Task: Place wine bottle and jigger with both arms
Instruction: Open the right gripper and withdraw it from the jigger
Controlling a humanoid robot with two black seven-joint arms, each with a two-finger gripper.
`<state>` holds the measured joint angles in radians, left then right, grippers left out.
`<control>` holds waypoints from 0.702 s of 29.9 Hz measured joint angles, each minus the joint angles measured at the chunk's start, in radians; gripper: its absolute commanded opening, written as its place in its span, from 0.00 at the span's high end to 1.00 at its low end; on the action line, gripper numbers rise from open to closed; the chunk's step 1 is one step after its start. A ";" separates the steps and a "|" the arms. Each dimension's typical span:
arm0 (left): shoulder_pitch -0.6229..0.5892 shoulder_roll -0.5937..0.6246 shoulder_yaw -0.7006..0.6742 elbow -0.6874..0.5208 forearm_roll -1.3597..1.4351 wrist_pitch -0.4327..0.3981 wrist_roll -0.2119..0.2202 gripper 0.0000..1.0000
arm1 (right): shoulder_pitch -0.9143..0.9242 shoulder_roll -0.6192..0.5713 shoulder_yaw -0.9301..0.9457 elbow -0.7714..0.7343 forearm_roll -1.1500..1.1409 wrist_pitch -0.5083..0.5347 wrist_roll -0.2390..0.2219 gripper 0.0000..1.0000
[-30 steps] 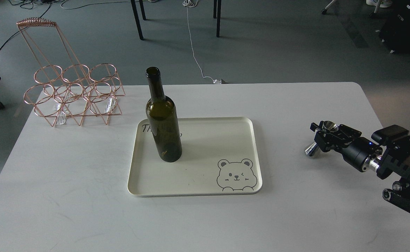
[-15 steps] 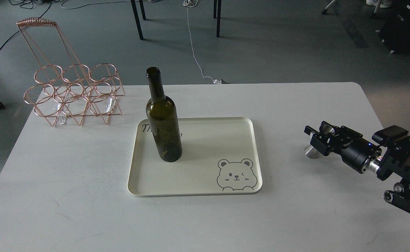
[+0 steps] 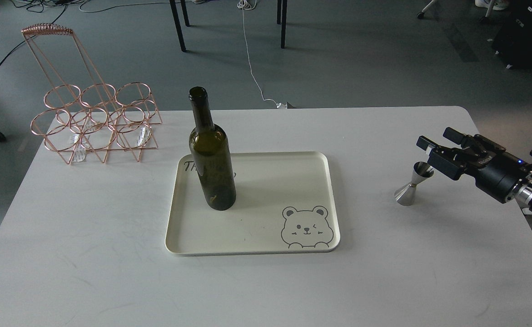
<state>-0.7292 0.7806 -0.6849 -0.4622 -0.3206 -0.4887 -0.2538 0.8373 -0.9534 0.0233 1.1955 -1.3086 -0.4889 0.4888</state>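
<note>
Room: grey floor, cables and dark chair legs along the frame's top.
Surface: white table [image 3: 111,254]; copper wire rack [image 3: 94,119] upper left; cream tray [image 3: 266,181] centre.
Wine bottle [image 3: 211,156]: upright on tray's left part.
Jigger [image 3: 414,184]: upright on table, right of tray.
Right gripper [image 3: 436,139]: fingers spread, empty, just above-right of jigger.
Change: gripper has let go, risen.

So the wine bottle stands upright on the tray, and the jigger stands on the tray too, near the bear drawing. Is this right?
Not quite. The wine bottle does stand upright on the tray, but the jigger stands on the white table, to the right of the tray and apart from it, as the head view shows.
</note>
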 measured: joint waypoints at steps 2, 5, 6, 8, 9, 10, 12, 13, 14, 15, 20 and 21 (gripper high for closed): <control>0.000 0.031 0.003 -0.041 0.001 0.000 0.003 0.01 | 0.052 -0.006 0.002 -0.008 0.049 0.000 0.000 0.13; -0.001 0.114 0.004 -0.156 0.016 0.000 0.004 0.01 | 0.130 -0.005 0.003 -0.033 0.175 0.000 0.000 0.08; -0.003 0.150 0.004 -0.202 0.032 0.000 0.004 0.01 | 0.153 -0.002 0.003 -0.047 0.229 0.000 0.000 0.06; -0.016 0.205 0.002 -0.269 0.082 0.000 0.001 0.02 | 0.185 0.006 0.006 -0.077 0.323 0.000 0.000 0.05; -0.033 0.226 0.002 -0.296 0.116 0.000 -0.001 0.02 | 0.197 0.016 0.013 -0.096 0.374 0.000 0.000 0.04; -0.054 0.243 0.002 -0.317 0.153 0.000 -0.002 0.02 | 0.206 0.031 0.024 -0.115 0.422 0.000 0.000 0.03; -0.100 0.278 0.003 -0.357 0.234 0.000 -0.002 0.02 | 0.215 0.070 0.059 -0.167 0.526 0.028 0.000 0.03; -0.118 0.297 0.003 -0.379 0.274 -0.001 -0.003 0.02 | 0.217 0.089 0.080 -0.199 0.580 0.056 0.000 0.03; -0.129 0.315 0.003 -0.398 0.309 0.000 -0.003 0.02 | 0.218 0.102 0.097 -0.226 0.623 0.085 0.000 0.03; -0.142 0.334 0.003 -0.424 0.348 0.000 -0.003 0.02 | 0.218 0.116 0.119 -0.262 0.676 0.125 0.000 0.03; -0.175 0.408 0.001 -0.603 0.567 0.000 -0.006 0.02 | 0.218 0.197 0.248 -0.474 0.900 0.359 0.000 0.03; -0.176 0.417 -0.002 -0.639 0.613 -0.001 -0.008 0.02 | 0.218 0.217 0.273 -0.517 0.932 0.402 0.000 0.03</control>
<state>-0.9053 1.1973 -0.6865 -1.1008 0.2926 -0.4893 -0.2615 1.0556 -0.7366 0.2966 0.6785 -0.3769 -0.0866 0.4884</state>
